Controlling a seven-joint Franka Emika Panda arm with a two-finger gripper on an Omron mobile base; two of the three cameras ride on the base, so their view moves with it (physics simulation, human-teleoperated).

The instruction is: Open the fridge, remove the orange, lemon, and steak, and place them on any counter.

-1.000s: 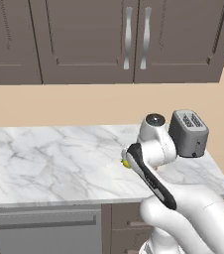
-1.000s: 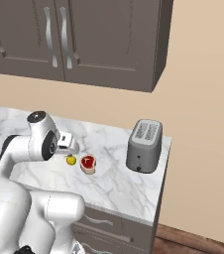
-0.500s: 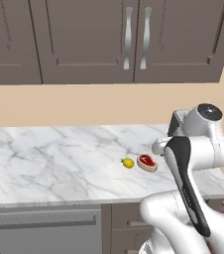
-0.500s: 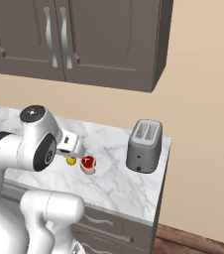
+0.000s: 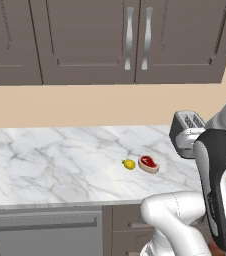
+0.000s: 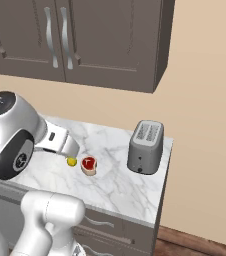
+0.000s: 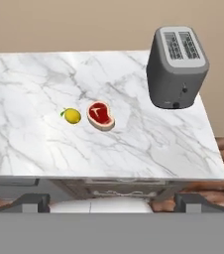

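Note:
The yellow lemon (image 5: 129, 164) (image 6: 72, 161) (image 7: 72, 116) and the red steak (image 5: 148, 163) (image 6: 89, 164) (image 7: 101, 115) lie side by side on the white marble counter (image 5: 45, 160) (image 6: 120, 185) (image 7: 148, 144), the lemon to the steak's left. My gripper (image 7: 113, 203) is open and holds nothing. It hangs high above the counter's front edge and looks down on both foods from well clear of them. The fridge and the orange are out of view.
A grey toaster (image 5: 186, 132) (image 6: 145, 146) (image 7: 177, 67) stands near the counter's right end, right of the steak. Dark brown wall cabinets (image 5: 135, 40) hang above. A dishwasher front (image 5: 45, 230) sits under the counter at left. Wood floor (image 6: 195, 245) lies past the counter's right end.
My arm has pulled up and back from the lemon and steak, swinging to the right in the left base view. Both foods stay where they lay. The gripper stays open.

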